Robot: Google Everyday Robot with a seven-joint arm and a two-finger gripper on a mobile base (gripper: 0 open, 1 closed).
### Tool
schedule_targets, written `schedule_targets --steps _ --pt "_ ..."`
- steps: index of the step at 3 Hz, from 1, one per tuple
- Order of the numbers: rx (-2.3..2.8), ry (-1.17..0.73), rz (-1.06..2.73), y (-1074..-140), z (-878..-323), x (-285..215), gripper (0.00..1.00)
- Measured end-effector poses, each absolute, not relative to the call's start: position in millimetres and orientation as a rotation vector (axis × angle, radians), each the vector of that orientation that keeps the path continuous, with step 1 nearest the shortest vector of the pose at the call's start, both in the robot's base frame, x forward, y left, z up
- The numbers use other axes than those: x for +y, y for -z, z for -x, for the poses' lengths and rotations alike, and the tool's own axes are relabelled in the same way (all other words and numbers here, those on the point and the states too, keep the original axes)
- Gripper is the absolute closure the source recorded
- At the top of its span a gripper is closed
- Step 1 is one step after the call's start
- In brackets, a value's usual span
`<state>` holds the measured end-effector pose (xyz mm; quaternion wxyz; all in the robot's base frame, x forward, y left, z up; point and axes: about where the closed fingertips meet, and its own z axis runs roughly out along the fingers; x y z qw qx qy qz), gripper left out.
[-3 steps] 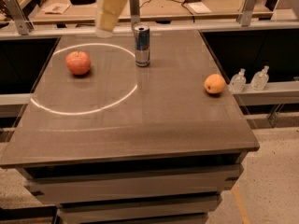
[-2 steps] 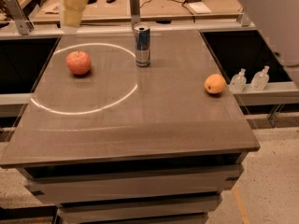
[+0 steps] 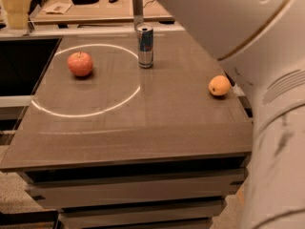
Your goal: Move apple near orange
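Note:
A red-orange apple (image 3: 80, 63) sits on the left of the brown table (image 3: 143, 128), inside a ring of light. A small yellow-orange orange (image 3: 219, 86) sits near the table's right edge, far from the apple. My gripper (image 3: 16, 11) shows as a blurred tan shape at the top left corner, above and to the left of the apple and beyond the table's left edge. It touches nothing. My white arm (image 3: 271, 94) fills the right side of the view, close to the camera, and hides the table's far right corner.
A silver and blue drink can (image 3: 145, 46) stands upright at the back middle of the table, between the two fruits. A dark gap (image 3: 24, 66) lies to the table's left. A wooden bench (image 3: 86, 8) with clutter stands behind.
My gripper has swept from above the table's back middle to the far left. My arm has swung into the right side of the view. The apple, the orange and the can have not moved.

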<state>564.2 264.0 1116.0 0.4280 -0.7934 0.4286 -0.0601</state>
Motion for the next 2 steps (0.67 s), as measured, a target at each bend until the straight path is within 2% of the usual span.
schedule_targets --steps 1,2 --pt "0.936 0.288 2.086 -1095.7 -556.9 304.6 0.00" --pt "0.911 0.345 2.192 -1059.5 -557.5 320.4 0.00"
